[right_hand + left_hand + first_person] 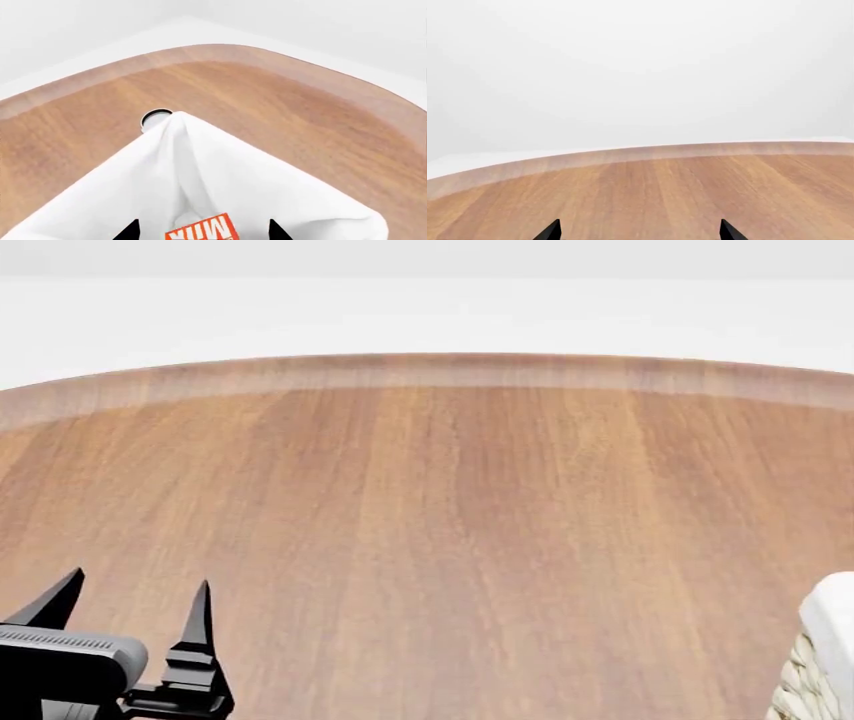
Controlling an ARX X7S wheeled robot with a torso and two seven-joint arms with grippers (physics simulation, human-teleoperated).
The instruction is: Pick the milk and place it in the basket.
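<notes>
Inside the basket (220, 170), on its white cloth, the milk (200, 232) lies between the spread fingers of the right gripper (203, 231); whether they touch it is unclear. Over the table (441, 510), the left gripper (134, 605) stands wide and holds nothing.

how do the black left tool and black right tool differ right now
The left tool hangs over the brown wooden table; the right tool is over the white cloth liner of the wicker basket. Nothing lies between the left tool's fingertips; the small red milk carton shows between the right tool's, a gap on either side. Both are black, pointed and open.
</notes>
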